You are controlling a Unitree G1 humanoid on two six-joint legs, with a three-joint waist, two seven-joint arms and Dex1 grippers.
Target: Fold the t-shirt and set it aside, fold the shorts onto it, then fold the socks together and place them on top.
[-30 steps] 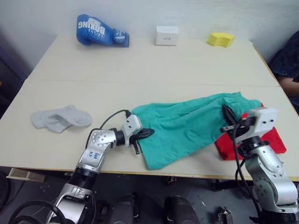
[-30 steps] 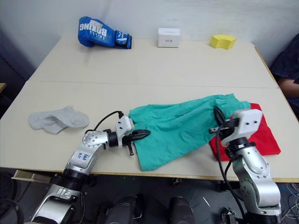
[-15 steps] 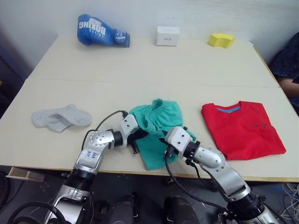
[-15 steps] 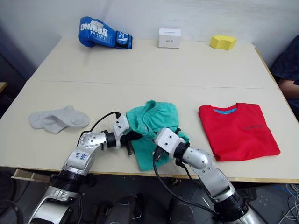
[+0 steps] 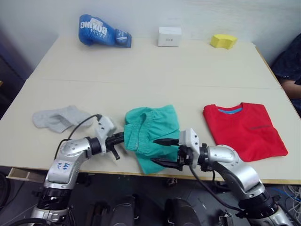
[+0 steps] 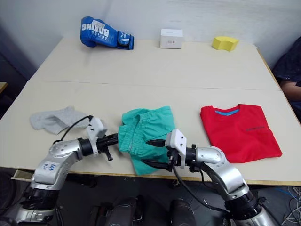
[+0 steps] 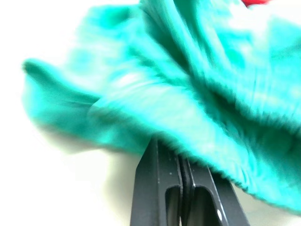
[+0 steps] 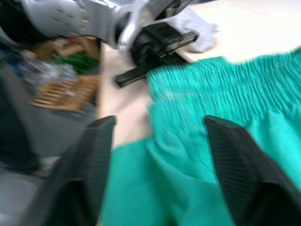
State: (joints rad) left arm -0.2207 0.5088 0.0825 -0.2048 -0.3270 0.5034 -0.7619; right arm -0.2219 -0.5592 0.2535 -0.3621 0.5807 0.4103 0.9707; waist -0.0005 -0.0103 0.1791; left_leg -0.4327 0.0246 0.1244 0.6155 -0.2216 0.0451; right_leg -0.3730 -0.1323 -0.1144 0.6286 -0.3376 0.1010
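**Shorts folded over at the table's near edge, left gripper tucked under them**

The shorts (image 5: 151, 134) lie bunched and doubled over near the middle of the near edge of the table (image 5: 141, 70), the gathered waistband facing left. The left gripper (image 5: 121, 137) reaches in from the left with its fingers (image 7: 181, 188) pressed together under the waistband edge; the left wrist view shows the teal cloth draped over the clenched tips. The right gripper (image 5: 161, 151) sits at the near right of the shorts, its two fingers (image 8: 244, 165) spread wide apart and released, one above the cloth and one at its near edge, holding nothing.

The t-shirt (image 5: 244, 128) lies flat and folded on the right side of the table, collar towards the far side, apart from the shorts. The socks (image 5: 59, 117) lie in a loose heap on the left, near the left arm.

Along the far edge stand a blue boxing glove (image 5: 102, 32), a small white box (image 5: 169, 36) and a yellow sponge (image 5: 223, 40).
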